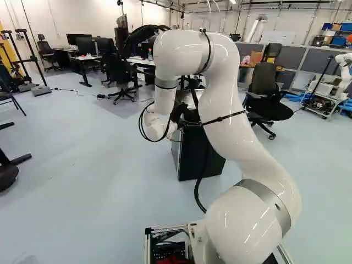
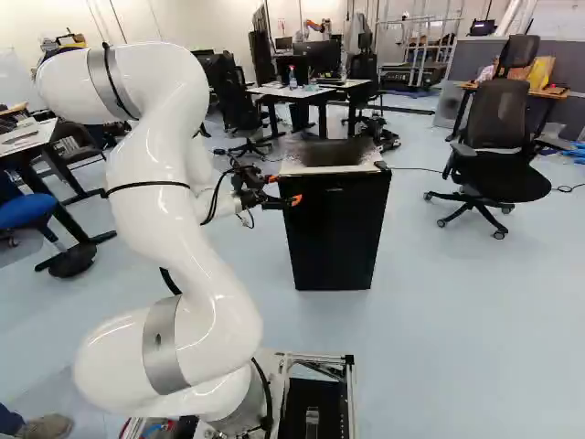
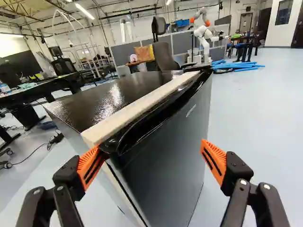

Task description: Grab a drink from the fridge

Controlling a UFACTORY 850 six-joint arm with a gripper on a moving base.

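Gripper [image 2: 285, 189] fingers stand wide apart up by the little black fridge [image 2: 336, 229], with nothing clamped between them. Looking along it from the wrist, one orange pad [image 3: 90, 165] sits right at the near top corner of the fridge door [image 3: 165, 151], by the end of the pale strip [image 3: 142, 106] that runs along the top edge; whether it touches there I can't quite tell. The other finger hangs off the front side of the door, apart from it, and part of the door shows between the two. That door looks closed, so the inside of the fridge is hidden.

The white arm [image 1: 236, 121] rises from its base, arches over and drops to the fridge, covering much of it in the left base view. The fridge stands on the pale floor [image 2: 457, 338] ahead of the base, its top dark and shiny. Behind it there's a desk [image 2: 306, 92] with a bottle [image 2: 292, 78] on it. A black office chair [image 2: 498, 174] is off to the fridge's right in the right base view, near a wooden table [image 2: 548, 92]. Farther back, another robot [image 3: 203, 40] stands by some blue tubes [image 3: 236, 66] on the floor.
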